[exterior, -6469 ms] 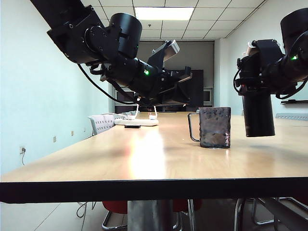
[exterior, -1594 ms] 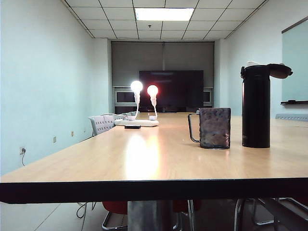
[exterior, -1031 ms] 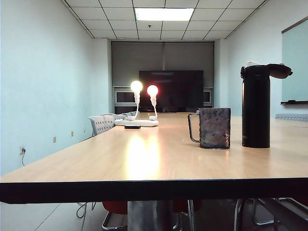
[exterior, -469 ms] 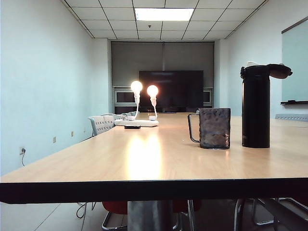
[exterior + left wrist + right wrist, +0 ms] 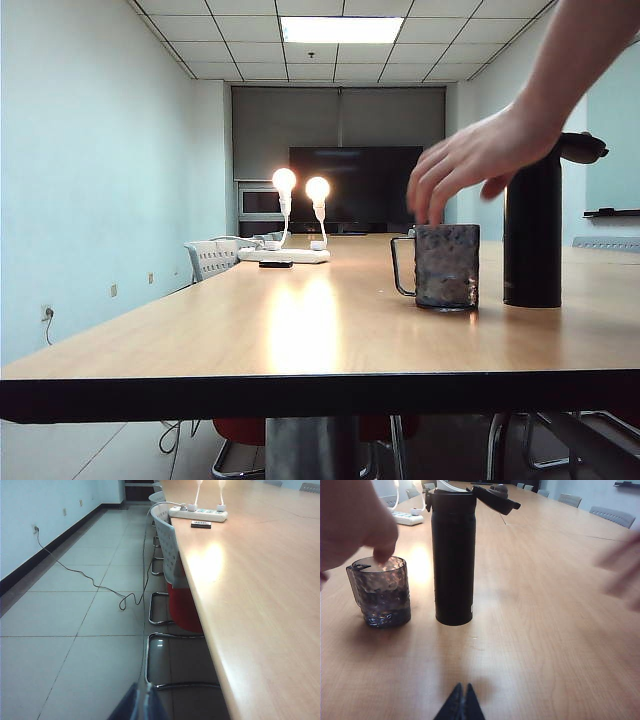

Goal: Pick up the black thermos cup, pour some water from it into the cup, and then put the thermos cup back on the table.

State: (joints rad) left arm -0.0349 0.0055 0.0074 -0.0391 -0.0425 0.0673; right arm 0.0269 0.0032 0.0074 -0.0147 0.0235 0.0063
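Black thermos cup (image 5: 532, 235) stands upright on the table (image 5: 300, 330) at the right of the exterior frame, its flip-top lid (image 5: 582, 148) open and jutting sideways, and just left of it we see the cup (image 5: 446, 265), handle turned left. A person's hand (image 5: 470, 165) reaches in from the upper right, fingertips right over the cup's rim. We see no robot arm in the exterior view. The right gripper (image 5: 461, 705) shows low in its wrist view, fingertips pressed together on nothing, well short of the thermos. The left gripper (image 5: 141, 707) hangs off the table's side above the tiled floor (image 5: 75, 630), tips together too, empty
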